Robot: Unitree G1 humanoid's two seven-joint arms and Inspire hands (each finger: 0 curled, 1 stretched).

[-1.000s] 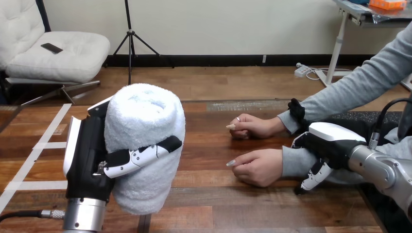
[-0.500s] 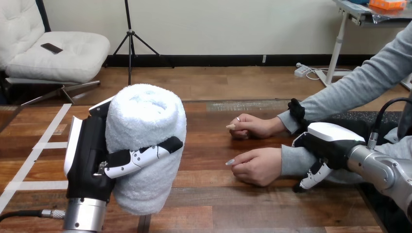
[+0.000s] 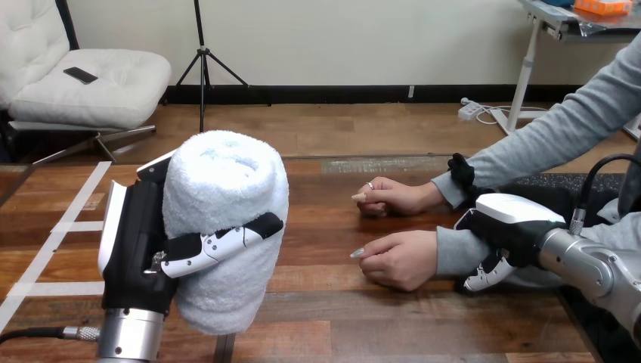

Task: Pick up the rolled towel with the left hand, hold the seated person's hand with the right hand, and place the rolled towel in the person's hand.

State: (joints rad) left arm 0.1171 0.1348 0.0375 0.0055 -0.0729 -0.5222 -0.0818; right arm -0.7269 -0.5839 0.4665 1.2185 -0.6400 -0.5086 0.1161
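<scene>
A white rolled towel stands upright in my left hand at the lower left, raised above the table, with my thumb and fingers curled round it. The person's near hand rests on the table at centre right, loosely curled with its knuckles up. My right hand lies over that arm's grey sleeve just behind the wrist. Its fingers curl down round the near side of the forearm. The person's far hand rests on the table behind it.
The wooden table has white tape lines at its left. A dark mat lies under the person's arms at the right.
My right hand's fingers have curled slightly further in under the person's forearm. The left hand and towel have hardly moved.
</scene>
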